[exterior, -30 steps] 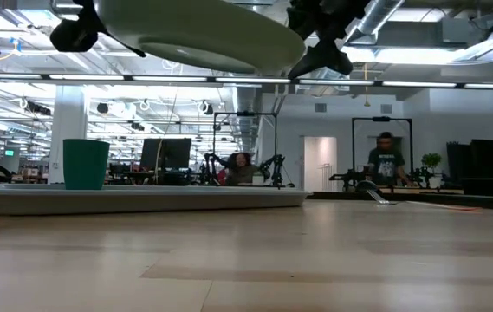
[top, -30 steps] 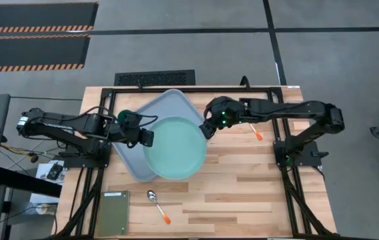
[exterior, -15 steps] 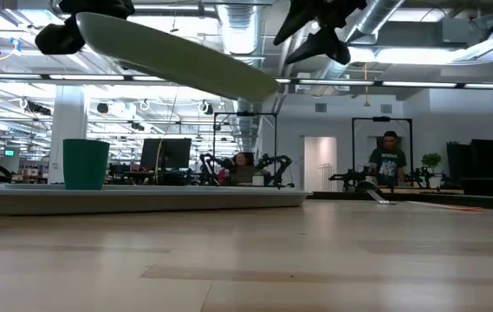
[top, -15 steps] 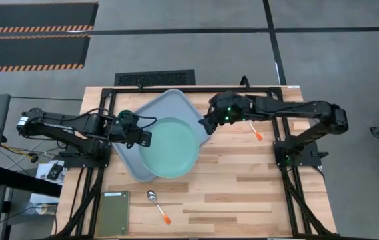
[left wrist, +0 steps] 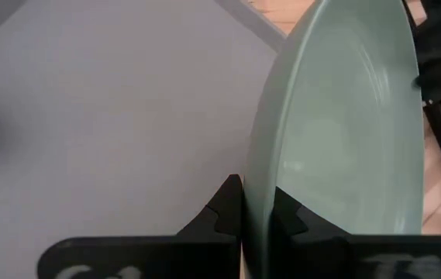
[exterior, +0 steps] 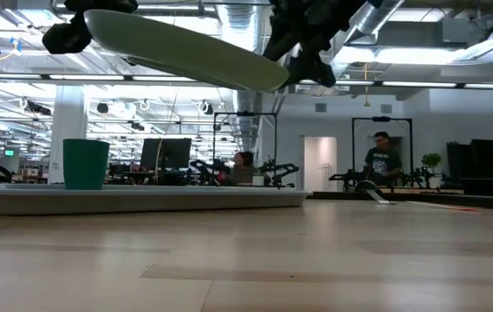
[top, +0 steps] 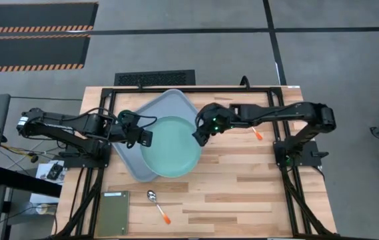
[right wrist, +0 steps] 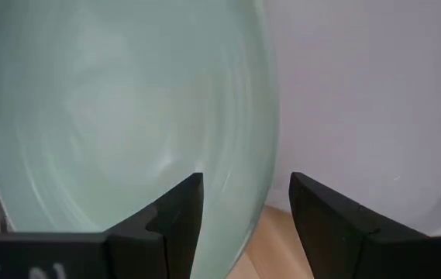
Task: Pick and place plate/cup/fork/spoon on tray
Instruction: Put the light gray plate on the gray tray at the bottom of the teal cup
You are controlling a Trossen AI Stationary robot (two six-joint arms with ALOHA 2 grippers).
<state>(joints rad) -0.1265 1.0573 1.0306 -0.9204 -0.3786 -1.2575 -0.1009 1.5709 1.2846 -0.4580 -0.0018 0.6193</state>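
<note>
Mint-green plate (top: 170,147) held tilted in air over tray (top: 162,107), left pincer (left wrist: 256,219) clenched on near rim. Right pincer (right wrist: 243,205) spread wide astride opposite rim, not gripping. Risk: single-edge hold slips, plate drops onto cup (exterior: 86,163) or off tray edge.

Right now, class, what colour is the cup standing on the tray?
Dark green; the cup shows best in the low view.

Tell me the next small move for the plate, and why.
Probably close the right end effector on the plate above the light grey-blue rectangular tray. The left one alone clamps the round pale mint-green plate, which hangs tilted above the tray in the low view; the right end effector is open around the opposite rim.
</note>
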